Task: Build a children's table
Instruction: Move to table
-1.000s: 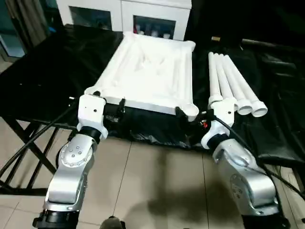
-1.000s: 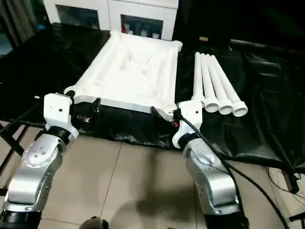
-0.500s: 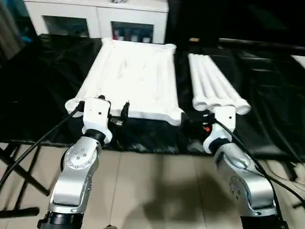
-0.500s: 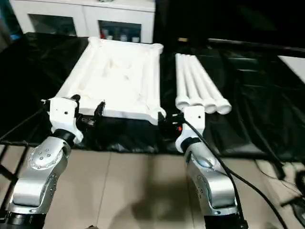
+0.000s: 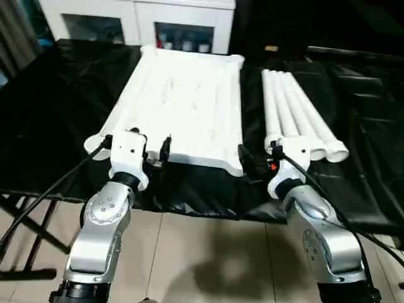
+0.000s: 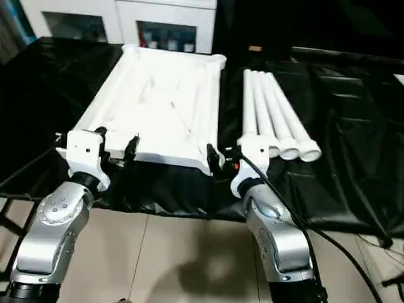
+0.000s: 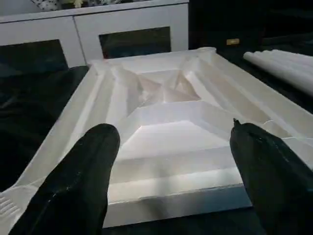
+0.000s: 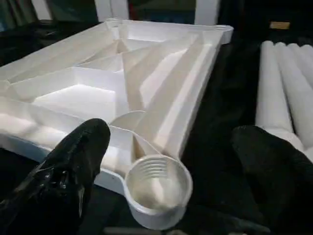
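Observation:
The white table top (image 5: 183,101) lies upside down on the black-covered bench, ribs up. Four white tube legs (image 5: 297,113) lie side by side to its right, collars toward me. My left gripper (image 5: 136,142) hovers open at the top's near edge by the left corner; in the left wrist view its fingers (image 7: 93,166) straddle the ribbed underside (image 7: 171,122). My right gripper (image 5: 259,158) is open at the near right corner. The round corner socket (image 8: 157,183) sits between its fingers (image 8: 73,161), untouched. Neither gripper holds anything.
A white cabinet (image 5: 139,19) with glass doors stands behind the bench. Black sheeting (image 5: 57,107) covers the bench and drapes over its front edge. Tiled floor (image 5: 208,252) lies below my forearms, and a black cable (image 5: 31,208) hangs at the left.
The head camera has swung and tilted, shifting the whole picture. Both grippers stay open at the top's near edge; top and legs have not moved.

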Motion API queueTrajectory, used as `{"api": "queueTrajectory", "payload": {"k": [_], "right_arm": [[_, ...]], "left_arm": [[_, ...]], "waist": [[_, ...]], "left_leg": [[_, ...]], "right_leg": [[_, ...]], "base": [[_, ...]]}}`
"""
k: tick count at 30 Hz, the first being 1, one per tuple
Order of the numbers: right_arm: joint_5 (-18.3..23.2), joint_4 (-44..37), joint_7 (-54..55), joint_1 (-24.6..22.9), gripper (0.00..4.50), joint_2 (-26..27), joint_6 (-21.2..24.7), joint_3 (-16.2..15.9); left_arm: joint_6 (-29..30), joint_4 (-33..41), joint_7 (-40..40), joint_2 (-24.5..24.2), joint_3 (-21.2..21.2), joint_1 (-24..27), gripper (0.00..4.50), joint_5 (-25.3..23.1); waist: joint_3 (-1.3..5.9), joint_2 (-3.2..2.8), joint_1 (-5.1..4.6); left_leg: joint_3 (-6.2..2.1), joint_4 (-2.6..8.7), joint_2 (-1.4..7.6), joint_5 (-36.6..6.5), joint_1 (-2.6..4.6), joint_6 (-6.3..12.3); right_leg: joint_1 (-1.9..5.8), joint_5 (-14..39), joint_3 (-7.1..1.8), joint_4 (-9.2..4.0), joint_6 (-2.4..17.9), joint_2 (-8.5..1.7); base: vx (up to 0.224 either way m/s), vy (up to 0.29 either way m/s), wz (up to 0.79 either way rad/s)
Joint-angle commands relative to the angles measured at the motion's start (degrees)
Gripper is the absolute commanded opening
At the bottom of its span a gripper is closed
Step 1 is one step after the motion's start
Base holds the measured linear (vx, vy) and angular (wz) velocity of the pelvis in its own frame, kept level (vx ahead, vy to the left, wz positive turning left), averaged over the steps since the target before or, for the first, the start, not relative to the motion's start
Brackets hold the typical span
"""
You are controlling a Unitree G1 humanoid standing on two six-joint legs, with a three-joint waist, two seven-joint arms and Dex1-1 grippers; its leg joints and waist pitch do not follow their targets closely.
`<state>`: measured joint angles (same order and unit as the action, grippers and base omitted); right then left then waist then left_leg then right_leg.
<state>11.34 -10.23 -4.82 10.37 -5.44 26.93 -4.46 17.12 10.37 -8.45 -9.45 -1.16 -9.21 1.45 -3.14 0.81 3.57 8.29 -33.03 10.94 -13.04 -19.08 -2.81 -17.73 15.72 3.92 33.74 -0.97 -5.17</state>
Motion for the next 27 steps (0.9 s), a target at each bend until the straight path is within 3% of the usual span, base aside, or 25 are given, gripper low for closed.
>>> {"api": "queueTrajectory", "payload": {"k": [1, 6, 7, 10, 13, 16, 20, 24, 27], "right_arm": [[-0.7, -1.0, 0.0, 0.1, 4.50, 0.1, 0.6, 0.1], [-0.5, -1.0, 0.0, 0.1, 4.50, 0.2, 0.5, 0.4], [-0.5, -1.0, 0.0, 0.1, 4.50, 0.2, 0.5, 0.5], [-0.5, -1.0, 0.1, 0.2, 4.50, 0.2, 0.5, 0.6], [-0.7, -1.0, 0.2, 0.2, 4.50, 0.3, 0.5, 0.7], [-0.9, -1.1, 0.2, 0.3, 4.50, 0.2, 0.6, 0.6], [-0.9, -1.1, 0.2, 0.4, 4.50, 0.2, 0.7, 0.6], [-0.9, -1.0, 0.1, 0.5, 4.50, 0.2, 0.6, 0.6], [-1.0, -1.0, 0.2, 0.4, 4.50, 0.3, 0.5, 0.6]], "left_arm": [[0.7, 1.2, -0.4, -0.1, -0.2, 0.4, 4.07, 0.1], [1.3, 1.3, -0.6, 0.1, -0.2, -0.1, 4.07, 0.5], [1.4, 1.3, -0.7, 0.2, -0.2, -0.2, 4.07, 0.6], [1.5, 1.2, -0.6, 0.2, -0.4, -0.4, 4.07, 0.5], [1.4, 1.0, -0.8, 0.3, -0.5, -0.5, 4.07, 0.6], [1.5, 1.1, -0.8, 0.3, -0.6, -0.4, 4.07, 0.5], [1.7, 1.1, -0.8, 0.3, -0.6, -0.5, 4.07, 0.5], [1.7, 1.0, -1.0, 0.3, -0.7, -0.7, 4.07, 0.4], [1.6, 0.9, -1.1, 0.3, -0.8, -0.8, 4.07, 0.4]], "waist": [[4.59, -0.25, 0.46], [4.19, -0.79, 0.37], [3.89, -0.99, 0.29], [3.90, -0.93, 0.29], [3.72, -1.10, 0.07], [4.18, -1.07, 0.13], [4.74, -1.09, 0.20], [4.79, -0.96, 0.28], [4.81, -1.30, 0.18]], "left_leg": [[0.86, 1.96, -0.78, 7.5, 0.29, 14.13], [0.58, 2.65, 0.05, 3.4, 0.95, 10.77], [0.60, 3.03, 0.24, 0.3, 1.05, 9.09], [0.80, 3.41, 0.15, -3.4, 1.09, 6.09], [0.72, 3.77, 0.33, -6.3, 1.55, 4.56], [0.63, 3.59, 0.05, -4.3, 1.48, 5.03], [0.36, 2.97, -0.56, 2.1, 1.17, 8.58], [0.33, 2.63, -0.77, 4.3, 0.93, 10.46], [0.11, 2.57, -0.65, 5.5, 1.40, 11.46]], "right_leg": [[4.08, -7.4, -1.22, -1.75, 13.9, 0.07], [3.71, -2.3, -0.88, -2.16, 13.4, -0.01], [3.84, 0.4, -0.88, -2.57, 13.2, -0.24], [4.47, 3.3, -1.12, -3.20, 12.4, -0.38], [4.54, 5.8, -1.05, -3.63, 11.9, -0.37], [5.01, 3.1, -1.09, -3.49, 11.4, -0.23], [5.31, -3.0, -0.85, -2.90, 10.4, 0.23], [5.44, -3.8, -0.81, -2.74, 10.4, 0.33], [5.10, -3.7, -0.59, -2.54, 10.7, 0.44]], "base": [[0.000, 0.000, 0.00], [0.000, 0.000, 0.00], [0.000, 0.000, 0.00], [0.000, 0.000, 0.00], [0.000, 0.000, 0.00], [0.000, 0.000, 0.00], [0.000, 0.000, 0.00], [0.000, 0.000, 0.00], [0.000, 0.000, 0.00]]}}
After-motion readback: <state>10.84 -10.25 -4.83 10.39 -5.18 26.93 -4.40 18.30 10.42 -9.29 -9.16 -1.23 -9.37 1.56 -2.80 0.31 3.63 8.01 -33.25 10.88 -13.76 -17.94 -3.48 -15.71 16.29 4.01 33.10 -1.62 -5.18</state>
